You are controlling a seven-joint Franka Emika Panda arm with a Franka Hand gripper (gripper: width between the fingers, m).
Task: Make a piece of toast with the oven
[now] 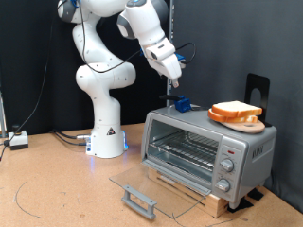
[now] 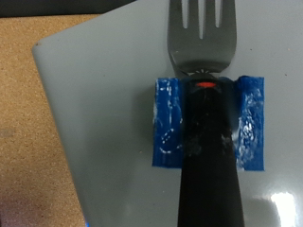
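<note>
The silver oven (image 1: 248, 148) stands at the exterior view's right with its glass door (image 1: 151, 185) folded down flat and the wire rack (image 1: 185, 147) showing inside. The piece of toast (image 1: 236, 109), pale tan with a brown crust, lies on the oven's top at the right, on a second similar slice (image 1: 242, 121). My gripper (image 1: 175, 85) hangs just above a blue holder (image 1: 182, 105) on the left end of the oven's top. In the wrist view a fork (image 2: 201, 38) with a black handle rests on that blue holder (image 2: 169, 128). My fingers do not show there.
The door's grey bar handle (image 1: 139, 200) juts towards the exterior view's bottom. The oven sits on a wooden board (image 1: 194, 194). Round knobs (image 1: 226, 166) are on its right front. A black stand (image 1: 258, 90) rises behind it. A white box with cables (image 1: 19, 140) lies at the left.
</note>
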